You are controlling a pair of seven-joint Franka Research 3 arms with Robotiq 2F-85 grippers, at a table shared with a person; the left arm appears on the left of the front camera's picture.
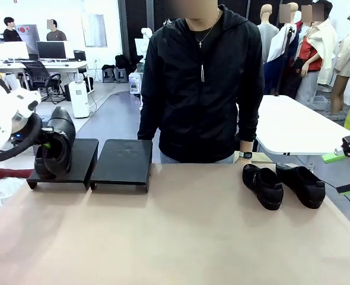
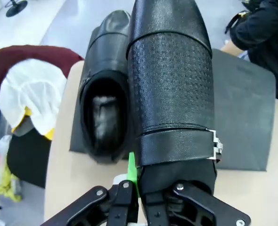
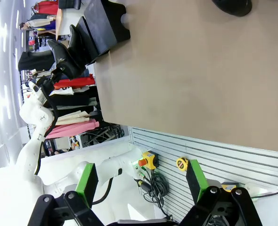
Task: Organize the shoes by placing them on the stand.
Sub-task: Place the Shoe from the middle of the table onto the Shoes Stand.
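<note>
Left gripper [image 1: 46,144], at the left edge of the front view, is clamped on a glossy black leather loafer [image 1: 61,135] over the left platform of the low black two-platform stand [image 1: 123,160]. We see a second loafer [image 1: 40,167] lying on that platform just beside it. Right of centre, a third loafer [image 1: 263,186] and a fourth loafer [image 1: 301,184] sit side by side on the tan surface [image 1: 175,237]. At the right edge, the right gripper [image 1: 341,174] holds its green pads spread apart, gripping nothing.

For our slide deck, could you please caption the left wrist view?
Left gripper holds one shoe, upper toward camera, beside a second shoe on the stand.
</note>
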